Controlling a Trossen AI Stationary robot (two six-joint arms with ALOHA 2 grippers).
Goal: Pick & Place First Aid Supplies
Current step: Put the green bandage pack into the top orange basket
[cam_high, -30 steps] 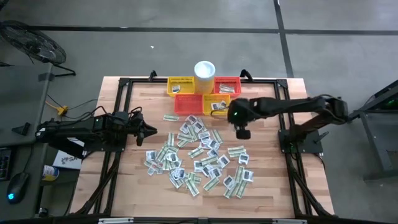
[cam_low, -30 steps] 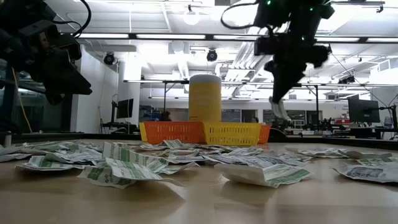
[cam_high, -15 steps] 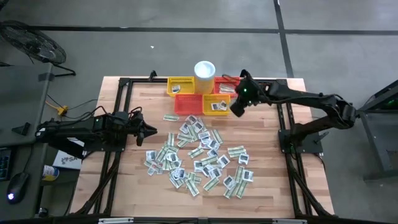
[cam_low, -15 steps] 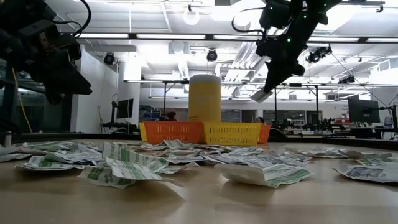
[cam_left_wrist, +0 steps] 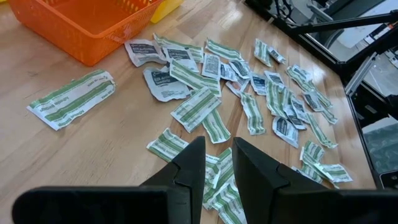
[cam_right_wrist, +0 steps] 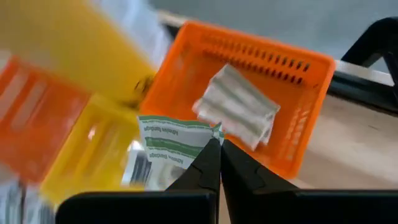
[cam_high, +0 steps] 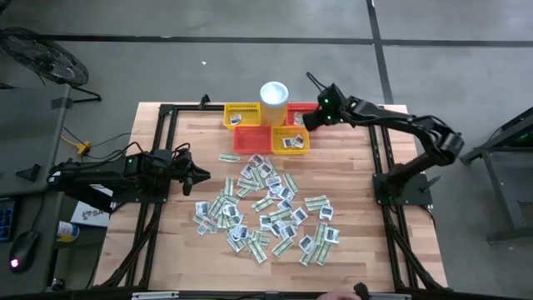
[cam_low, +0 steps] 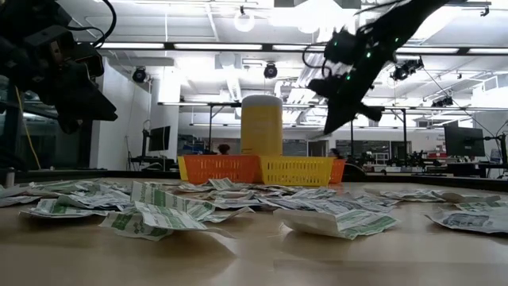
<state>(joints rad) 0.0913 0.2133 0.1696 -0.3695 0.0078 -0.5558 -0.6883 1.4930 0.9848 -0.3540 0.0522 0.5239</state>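
Observation:
The first aid supplies lie as a loose pile of small white and green-striped sachets on the middle of the wooden table, also in the left wrist view. My right gripper is shut on one green-striped sachet above the far right red-orange basket, which has a grey packet in it. In the low view it hangs well above the baskets. My left gripper waits at the table's left side, open with nothing between its fingers, pointing at the pile. My right gripper pinches the sachet by one end between its two fingertips. The fingers slant down from the table's right side. The sachet is lifted clear, sticking out sideways from the fingertips above the baskets.
Two yellow baskets and two red-orange baskets stand in a cluster at the table's far edge, with a white cup between the far two. One sachet lies apart from the pile. A black frame borders the table.
My right gripper has swung from the pile's far right side toward the table's far edge, to above the far right red-orange basket. It has rolled about its own axis and stayed shut on the sachet, which travels with it clear of the table.

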